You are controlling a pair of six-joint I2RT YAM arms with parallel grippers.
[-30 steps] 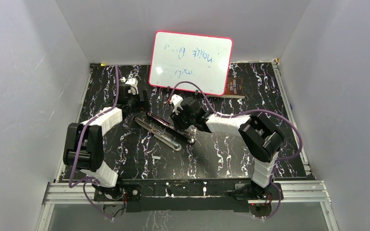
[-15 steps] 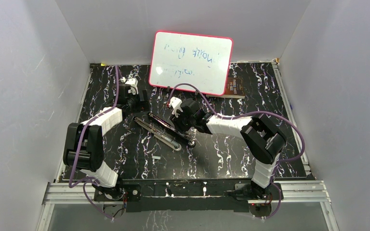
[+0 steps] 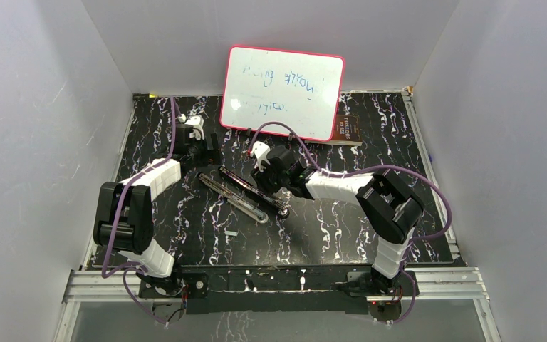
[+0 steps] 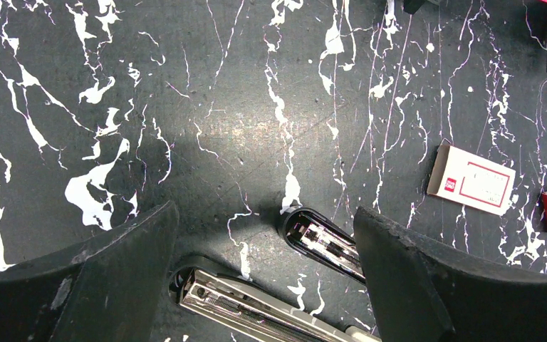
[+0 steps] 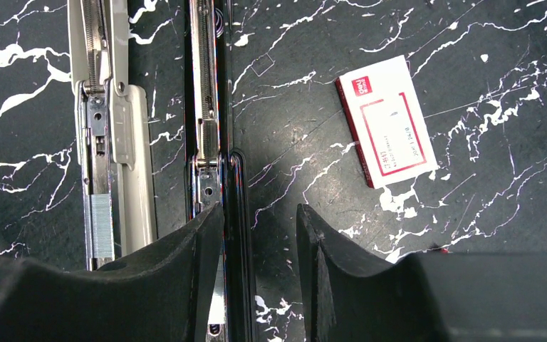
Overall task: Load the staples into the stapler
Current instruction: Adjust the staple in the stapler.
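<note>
Two opened staplers, one black and one cream-grey, lie side by side mid-table. In the right wrist view the cream-grey one (image 5: 103, 107) has a silvery strip of staples (image 5: 102, 224) lying in it. The black stapler (image 5: 210, 107) runs beside it. My right gripper (image 5: 260, 214) is open over that stapler's middle, its black edge just inside the left finger. My left gripper (image 4: 265, 210) is wide open above the far tips of both staplers (image 4: 320, 239). A small grey strip (image 3: 230, 233) lies loose on the table.
A small white box with a red label (image 5: 388, 132) lies right of the staplers and also shows in the left wrist view (image 4: 473, 178). A whiteboard (image 3: 281, 92) leans at the back. A dark book (image 3: 347, 128) lies beside it. Grey walls enclose the table.
My right gripper has risen slightly. The left arm and the cream-grey stapler have not moved.
</note>
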